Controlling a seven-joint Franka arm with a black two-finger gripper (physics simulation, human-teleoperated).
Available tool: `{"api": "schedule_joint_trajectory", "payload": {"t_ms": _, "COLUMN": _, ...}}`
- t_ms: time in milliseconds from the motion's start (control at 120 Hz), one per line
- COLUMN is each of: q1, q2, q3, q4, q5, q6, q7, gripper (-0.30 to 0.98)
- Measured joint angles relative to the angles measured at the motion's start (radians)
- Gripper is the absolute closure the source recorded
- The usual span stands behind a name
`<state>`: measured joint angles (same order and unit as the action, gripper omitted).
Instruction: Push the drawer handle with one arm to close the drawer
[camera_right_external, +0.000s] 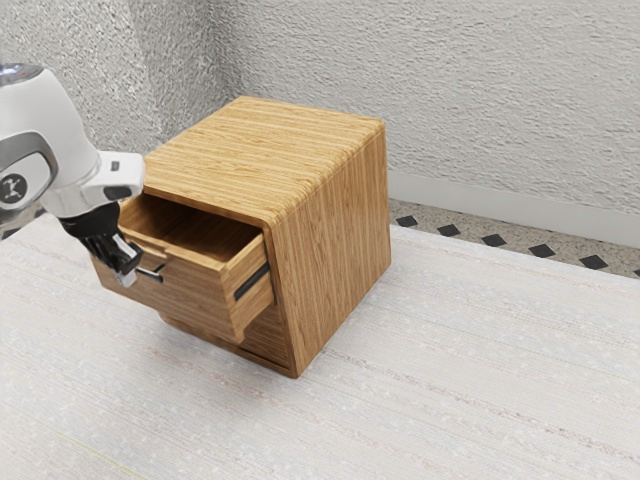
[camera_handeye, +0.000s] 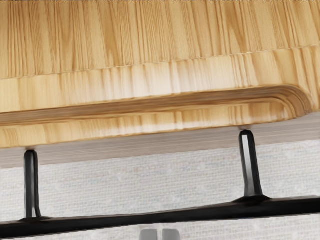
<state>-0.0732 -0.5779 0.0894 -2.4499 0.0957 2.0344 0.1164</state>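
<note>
- One pincer (camera_handeye: 160, 234), bottom centre of the wrist frame, fingers nearly together, gripping nothing, just beside the handle (camera_handeye: 125, 218).
- Best press near the handle's middle, squarely toward the cabinet (camera_right_external: 335, 220).
- Open drawer (camera_right_external: 190, 292), left of centre in the exterior frame: push level, without twisting, until flush.

Both look down — wrist view closer

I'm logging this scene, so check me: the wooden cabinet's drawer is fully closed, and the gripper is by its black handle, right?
Not quite: the exterior view shows the drawer open, sticking out of the wooden cabinet. The rest is right: the gripper is by its black handle.
</note>
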Motion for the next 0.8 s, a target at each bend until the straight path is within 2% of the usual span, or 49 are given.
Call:
{"api": "schedule_joint_trajectory", "payload": {"t_ms": 483, "q1": -0.011, "q2": 0.201, "q3": -0.01, "q4": 0.169, "q5": -0.014, "q6": 0.01, "q7": 0.015, "gripper": 0.79}}
{"api": "schedule_joint_trajectory", "payload": {"t_ms": 800, "q1": -0.013, "q2": 0.285, "q3": -0.008, "q4": 0.255, "q5": -0.036, "q6": 0.01, "q7": 0.034, "gripper": 0.79}}
